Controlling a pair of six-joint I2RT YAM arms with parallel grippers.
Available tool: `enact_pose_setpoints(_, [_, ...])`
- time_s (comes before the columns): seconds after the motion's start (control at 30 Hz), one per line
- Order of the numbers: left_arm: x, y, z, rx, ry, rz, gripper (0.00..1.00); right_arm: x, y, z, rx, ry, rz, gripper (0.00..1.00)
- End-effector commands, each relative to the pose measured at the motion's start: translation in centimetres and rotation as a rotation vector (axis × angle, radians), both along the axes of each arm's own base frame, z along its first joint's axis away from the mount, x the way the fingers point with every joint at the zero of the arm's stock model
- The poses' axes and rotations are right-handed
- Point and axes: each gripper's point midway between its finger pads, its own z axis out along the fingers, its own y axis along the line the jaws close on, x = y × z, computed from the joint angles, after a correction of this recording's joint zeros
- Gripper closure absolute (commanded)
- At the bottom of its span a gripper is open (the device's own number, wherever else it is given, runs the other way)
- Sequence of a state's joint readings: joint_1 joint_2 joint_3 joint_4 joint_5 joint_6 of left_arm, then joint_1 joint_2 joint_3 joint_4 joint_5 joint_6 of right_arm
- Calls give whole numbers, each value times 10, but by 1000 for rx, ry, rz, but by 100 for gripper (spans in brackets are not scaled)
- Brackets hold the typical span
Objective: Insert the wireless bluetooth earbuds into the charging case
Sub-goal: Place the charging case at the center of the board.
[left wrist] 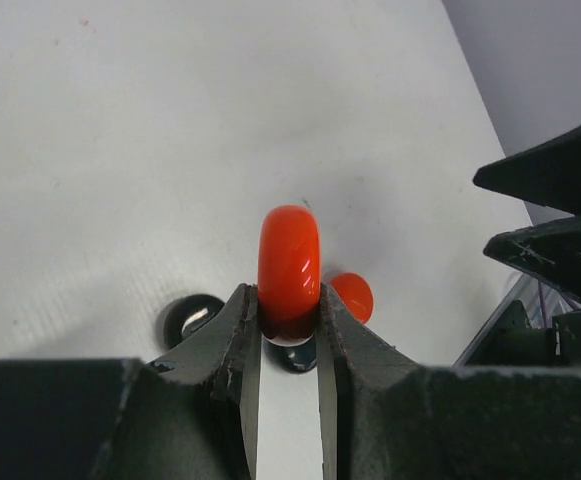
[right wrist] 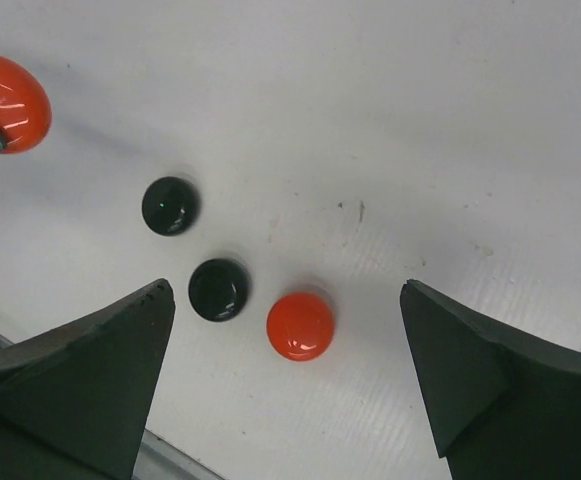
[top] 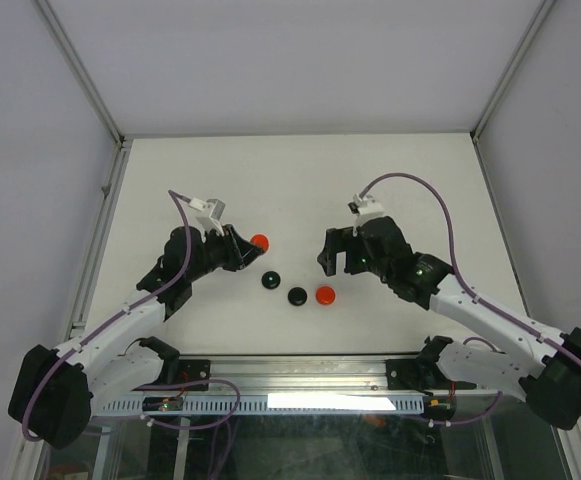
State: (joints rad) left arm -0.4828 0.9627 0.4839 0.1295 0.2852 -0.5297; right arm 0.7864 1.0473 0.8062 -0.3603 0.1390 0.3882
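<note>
No earbuds show in any view, so I cannot tell where they lie. My left jaws are clamped on a red disc (left wrist: 289, 270), turned on edge so its flat faces take the pinch. My right jaws stand wide apart and hold nothing, above the table (top: 390, 180). Between them lies a loose red disc (right wrist: 300, 325), with two black discs (right wrist: 218, 289) at its ten o'clock.

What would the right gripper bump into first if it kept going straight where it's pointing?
Probably the loose red disc on the table: in the wrist view it lies between the fingers of the open right gripper. Depth is hard to judge, so it might touch bare table beside it.
</note>
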Motion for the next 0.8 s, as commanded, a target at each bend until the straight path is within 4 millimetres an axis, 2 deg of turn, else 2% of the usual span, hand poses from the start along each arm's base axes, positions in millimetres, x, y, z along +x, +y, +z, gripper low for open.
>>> enact_pose_setpoints(0.0, [1,15,-36,-24,153,141,100,5,-9,19,100,-158,-33,1])
enact_pose_setpoints(0.13, [-9,23,-74,1,256,185,100,1,-19,21,141,-245,-37,1])
enact_pose_setpoints(0.2, [-12,27,-87,10,286,208,100,-1,-23,22,136,-258,-37,1])
enact_pose_setpoints(0.4, [-17,27,-111,7,349,216,100,-6,-21,22,139,-239,-18,1])
enact_pose_setpoints(0.57, [-19,16,-122,-3,390,161,93,-9,-19,28,173,-240,-13,1])
enact_pose_setpoints(0.63, [-18,16,-122,-2,384,163,86,-8,-22,31,177,-244,-31,1])
enact_pose_setpoints(0.77, [-14,22,-122,15,372,197,57,-8,-26,35,177,-247,-52,1])
